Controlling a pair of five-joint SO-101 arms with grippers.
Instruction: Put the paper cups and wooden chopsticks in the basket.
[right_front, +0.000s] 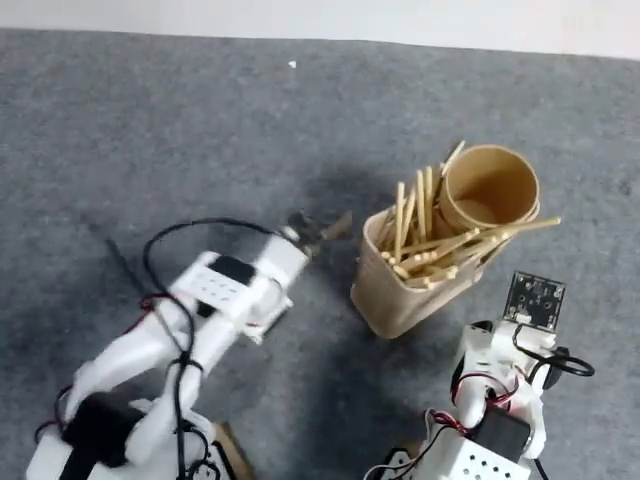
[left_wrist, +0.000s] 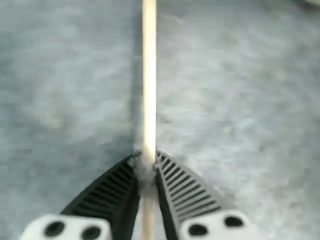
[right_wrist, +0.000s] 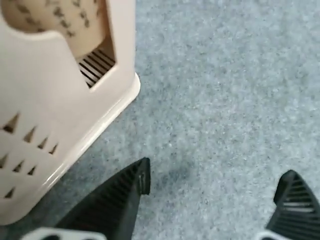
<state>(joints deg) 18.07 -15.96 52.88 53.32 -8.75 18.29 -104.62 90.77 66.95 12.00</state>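
You are looking down on a table (right_front: 120, 130) covered in a grey, felt-like fabric with a mottled, slightly fuzzy nap. Along the far side, a pale, plain strip (right_front: 400, 20) runs beyond the fabric; you cannot tell whether it is wall or floor. A tiny white speck (right_front: 291, 65) lies on the grey near that strip. The light is soft and even, so you get only a blurred darker shadow (right_front: 325, 195) near the middle. Both wrist views show the same grey nap up close.

Cup (right_front: 487, 190) in basket (right_front: 392, 300); chopstick (left_wrist: 149, 75) between fingers (left_wrist: 185, 190)
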